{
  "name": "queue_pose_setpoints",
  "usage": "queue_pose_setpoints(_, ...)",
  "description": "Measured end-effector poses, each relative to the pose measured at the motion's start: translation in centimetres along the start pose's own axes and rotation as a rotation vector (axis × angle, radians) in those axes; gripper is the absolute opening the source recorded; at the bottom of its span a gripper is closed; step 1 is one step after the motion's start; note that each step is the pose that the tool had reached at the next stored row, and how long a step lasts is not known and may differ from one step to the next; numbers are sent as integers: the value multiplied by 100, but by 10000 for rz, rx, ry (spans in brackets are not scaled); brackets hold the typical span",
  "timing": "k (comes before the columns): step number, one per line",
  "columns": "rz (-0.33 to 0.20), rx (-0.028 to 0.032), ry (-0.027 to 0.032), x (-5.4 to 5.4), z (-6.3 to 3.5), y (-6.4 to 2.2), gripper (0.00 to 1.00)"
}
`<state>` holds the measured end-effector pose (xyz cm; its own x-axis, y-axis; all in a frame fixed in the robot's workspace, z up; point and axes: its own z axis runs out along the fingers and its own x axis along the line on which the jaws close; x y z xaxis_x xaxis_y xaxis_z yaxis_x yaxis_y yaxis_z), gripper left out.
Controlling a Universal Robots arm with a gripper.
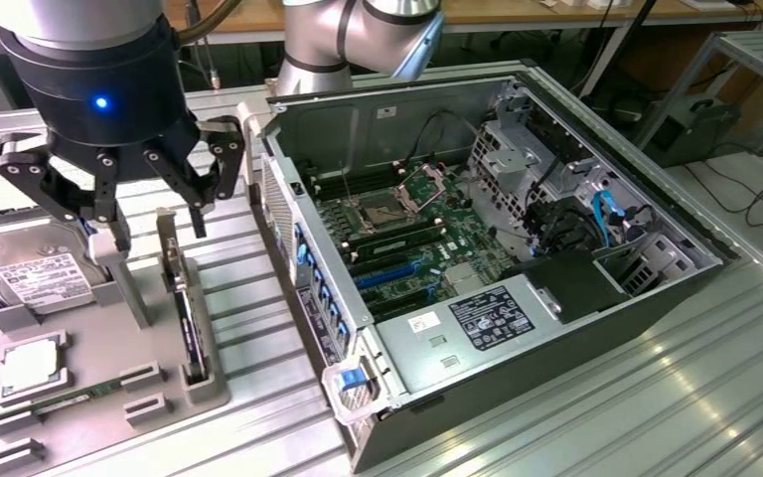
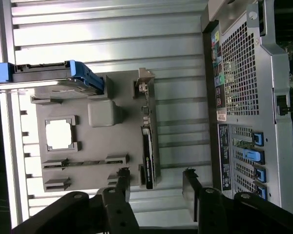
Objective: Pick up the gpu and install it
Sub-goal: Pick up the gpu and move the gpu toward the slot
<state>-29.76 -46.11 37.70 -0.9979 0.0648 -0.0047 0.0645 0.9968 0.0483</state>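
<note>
The gpu [image 1: 186,316] is a thin dark card standing on edge in a slot of the grey holder [image 1: 114,338], its metal bracket end pointing up toward the arm. My gripper [image 1: 156,211] hangs just above that bracket end, open, with its black fingers [image 1: 106,209] spread and nothing between them. In the wrist view the gpu [image 2: 147,148] lies straight ahead of the gripper [image 2: 156,184], its near end roughly between the two fingertips [image 2: 189,179]. The card is not touched.
The open computer case [image 1: 674,268] lies at the exterior view's right, motherboard and blue slots [image 1: 388,273] exposed; its rear panel [image 2: 244,73] stands close beside the holder [image 2: 102,144]. A hard drive [image 1: 35,273], a processor [image 1: 31,363] and a memory stick [image 1: 79,397] share the holder.
</note>
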Motion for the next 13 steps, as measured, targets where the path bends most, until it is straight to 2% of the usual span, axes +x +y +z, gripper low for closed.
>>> queue_pose_setpoints(1, -91, 0, 6, 1, 6, 6, 60)
queue_pose_setpoints(5, -749, -3, 37, 3, 67, 30, 60)
queue_pose_setpoints(13, -805, 1, 40, 4, 93, 44, 60)
